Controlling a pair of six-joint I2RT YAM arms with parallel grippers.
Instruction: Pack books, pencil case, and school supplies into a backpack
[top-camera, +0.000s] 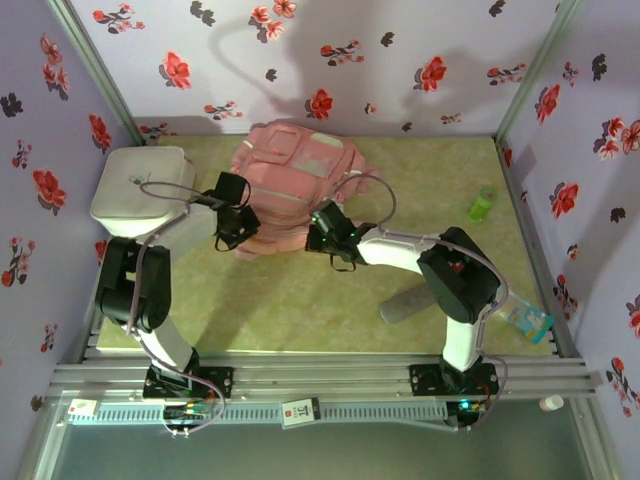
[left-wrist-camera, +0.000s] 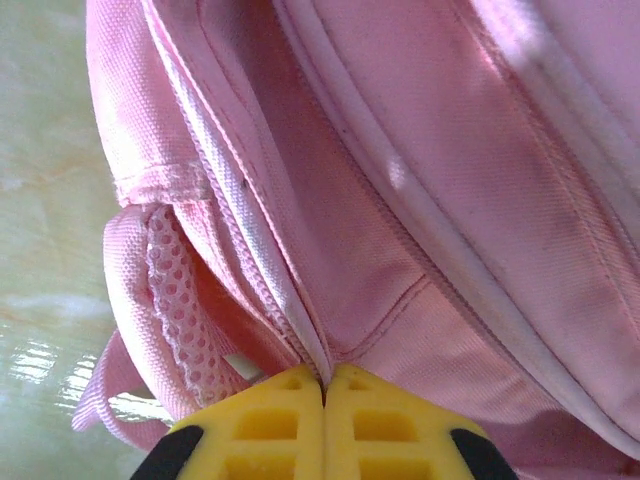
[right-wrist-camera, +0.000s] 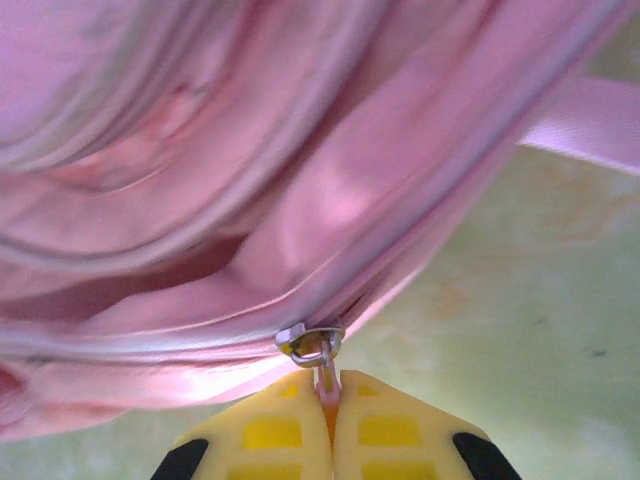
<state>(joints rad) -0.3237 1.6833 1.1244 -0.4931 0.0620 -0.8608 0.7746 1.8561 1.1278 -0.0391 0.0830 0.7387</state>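
Right wrist view: right gripper (right-wrist-camera: 330, 388) pinches the metal zipper pull (right-wrist-camera: 314, 345) of the large pink fabric backpack (top-camera: 280, 170), far-middle on the pale green table (top-camera: 300, 310); left gripper (left-wrist-camera: 323, 385), pressed together, clamps its zipper seam. Likely step: opening the backpack; next, draw the pull along while the left anchors

The left wrist view is crisp. The weave of the backpack (left-wrist-camera: 420, 200) just ahead of the left gripper (left-wrist-camera: 323, 392) is sharp. A bright patch of light falls on the fabric far ahead and to its right, and white glare streaks the glossy table (left-wrist-camera: 35, 355) to its left. In the right wrist view, the zipper pull (right-wrist-camera: 314, 345) at the tips of the right gripper (right-wrist-camera: 331, 402) is in focus. The fabric ahead of it smears into blurred pink folds, and the table to its right is soft. The top view is bright and evenly lit. Broad grey shadows fall on the flowered wall (top-camera: 250, 45) beyond both grippers, with fainter ones on the table nearer than them. The wide lens splays the frame posts at the sides.
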